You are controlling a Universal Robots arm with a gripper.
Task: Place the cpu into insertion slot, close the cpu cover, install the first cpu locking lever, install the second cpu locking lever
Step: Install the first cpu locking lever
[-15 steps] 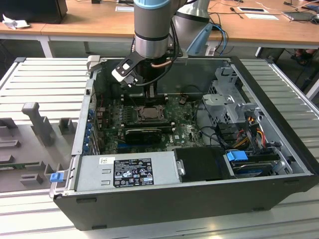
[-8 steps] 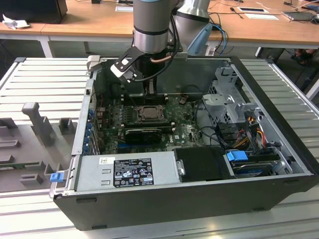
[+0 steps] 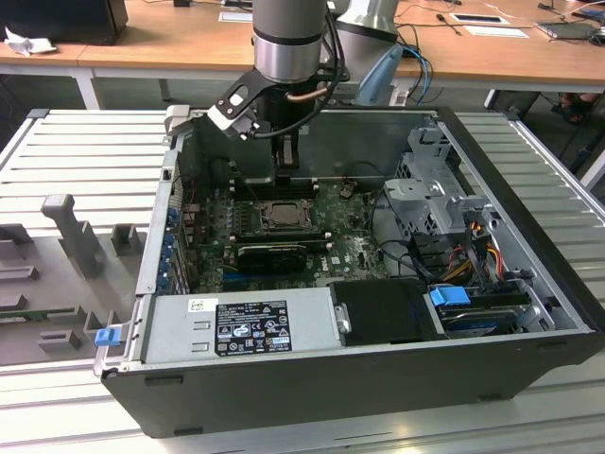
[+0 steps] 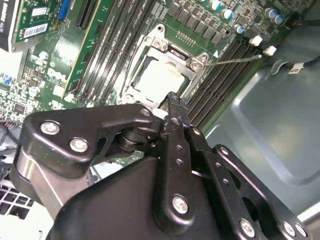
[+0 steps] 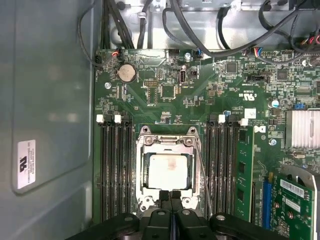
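My end effector [image 5: 170,195] has its fingers pressed together, tips above the insertion slot [image 5: 148,186]. The cpu [image 5: 170,170] sits inside, cpu cover [image 5: 167,141] lying flat around it.

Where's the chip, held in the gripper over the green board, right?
Not held: the chip lies in the socket, as the first wrist view shows. The gripper, shut, is over the green board.
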